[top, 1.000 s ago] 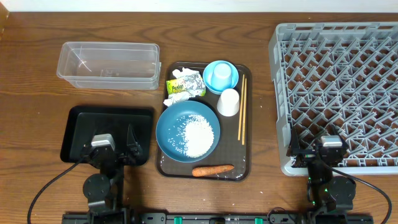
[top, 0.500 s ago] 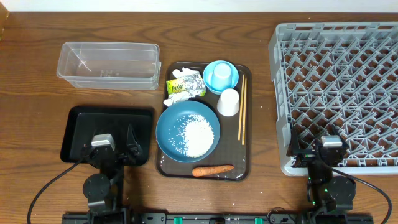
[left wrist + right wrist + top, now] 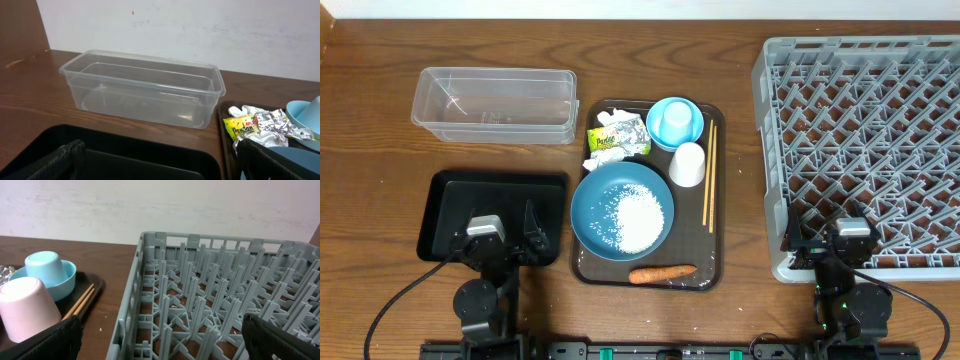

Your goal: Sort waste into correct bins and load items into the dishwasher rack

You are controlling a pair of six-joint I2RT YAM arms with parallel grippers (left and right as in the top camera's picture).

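A dark-blue plate (image 3: 605, 205) with white rice (image 3: 640, 212) sits on the brown serving tray (image 3: 582, 262), with an orange carrot (image 3: 662, 272) in front of it. The green-yellow wrapper (image 3: 618, 138) and white tissue (image 3: 593, 161) lie at the tray's back left; the wrapper also shows in the left wrist view (image 3: 260, 125). The light-blue bowl (image 3: 675, 122), white cup (image 3: 688, 164) and chopsticks (image 3: 710, 175) are at the tray's right. My left gripper (image 3: 160, 160) is open and empty over the black tray (image 3: 450, 205), facing the clear tub (image 3: 495, 103). My right gripper (image 3: 160, 335) is open and empty over the grey rack (image 3: 865, 150).
A small light-blue cup (image 3: 44, 266) stands upside down inside the bowl. The rack's front-left wall (image 3: 132, 315) is close under my right gripper. A white wall runs behind the table. Bare wood lies between the serving tray and the rack.
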